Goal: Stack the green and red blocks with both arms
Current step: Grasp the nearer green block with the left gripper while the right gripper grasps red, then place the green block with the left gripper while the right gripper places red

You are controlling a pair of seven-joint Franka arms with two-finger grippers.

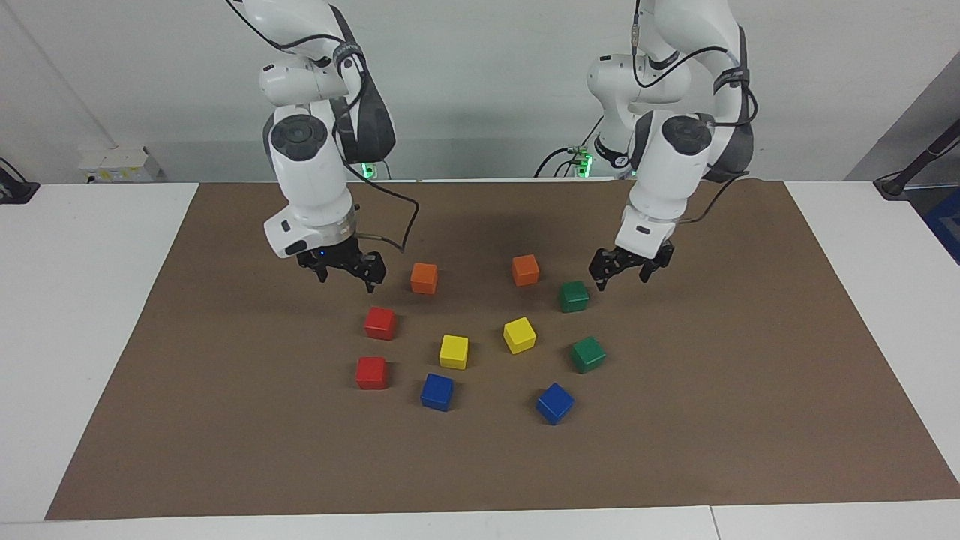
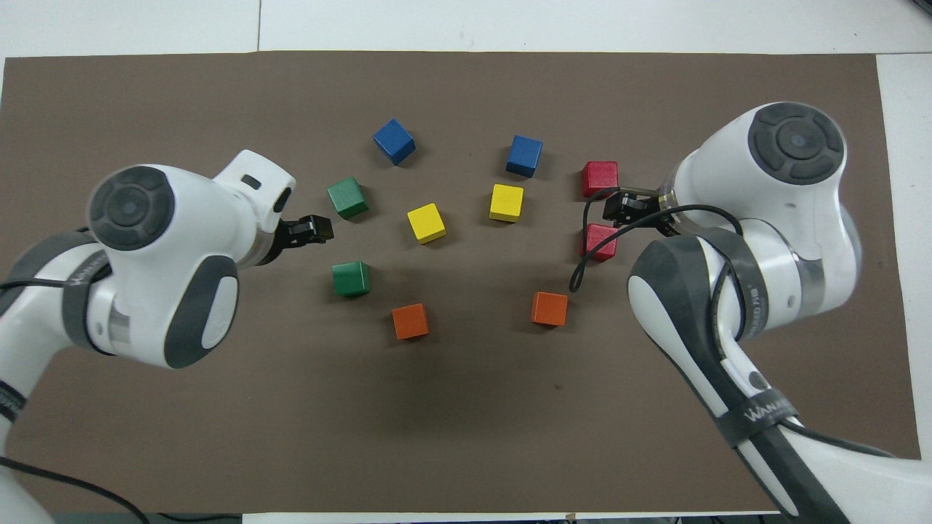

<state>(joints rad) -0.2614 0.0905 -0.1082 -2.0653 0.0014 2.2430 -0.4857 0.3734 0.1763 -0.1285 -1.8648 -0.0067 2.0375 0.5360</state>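
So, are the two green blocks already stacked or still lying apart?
Apart. One green block and the other green block each sit separately on the brown mat, not touching.

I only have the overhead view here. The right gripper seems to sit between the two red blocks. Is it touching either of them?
Observer: No. The facing view shows the right gripper up in the air, clear of the red block nearer the robots.
Operator: And the left one, by the green blocks?
Observer: The left gripper also hangs in the air, just short of the green block nearer the robots, with no contact.
Operator: How do the jaws stand?
Observer: Both pairs are open, with nothing in them.
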